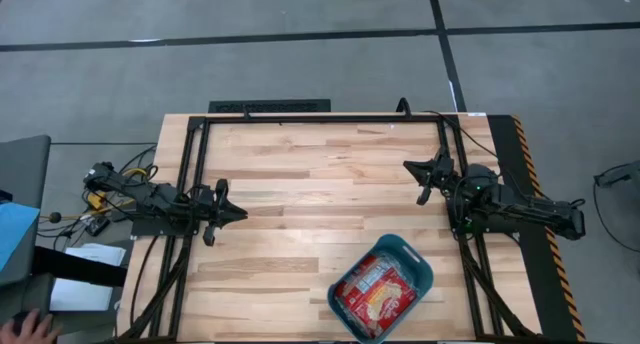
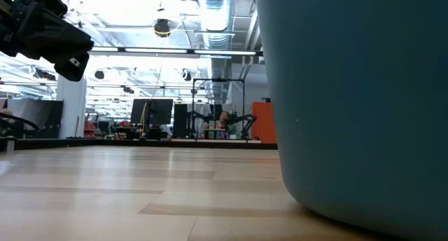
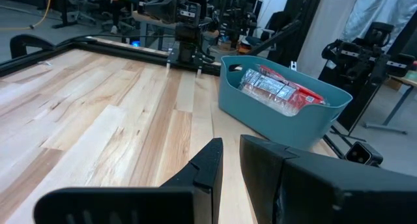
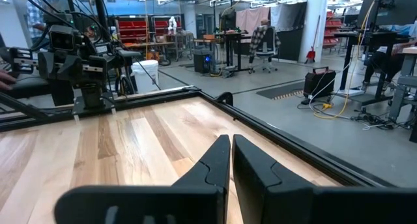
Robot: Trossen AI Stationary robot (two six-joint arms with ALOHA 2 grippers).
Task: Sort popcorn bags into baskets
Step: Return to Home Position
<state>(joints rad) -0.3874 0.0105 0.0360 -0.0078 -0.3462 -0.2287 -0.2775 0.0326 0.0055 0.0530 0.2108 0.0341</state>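
The teal basket (image 1: pixel 415 259) stands on its bottom on the wooden table near the front edge, right of the middle. Several red popcorn bags (image 1: pixel 375 296) with pale labels lie piled inside it; they also show in the left wrist view as bags (image 3: pixel 280 87) behind the basket's wall (image 3: pixel 280 116). In the low view the basket wall (image 2: pixel 364 101) fills the right side. My left gripper (image 1: pixel 243 213) hovers at the table's left edge, shut and holding nothing, pointing level toward the right. My right gripper (image 1: pixel 408 165) hovers at the right edge, shut and holding nothing, pointing toward the left.
A black rail frame (image 1: pixel 300 117) runs along the far, left and right sides of the table. Bare wood (image 1: pixel 300 184) lies between the two arms. A person's hand (image 1: pixel 30 327) shows off the table at the near left, beside cables and papers.
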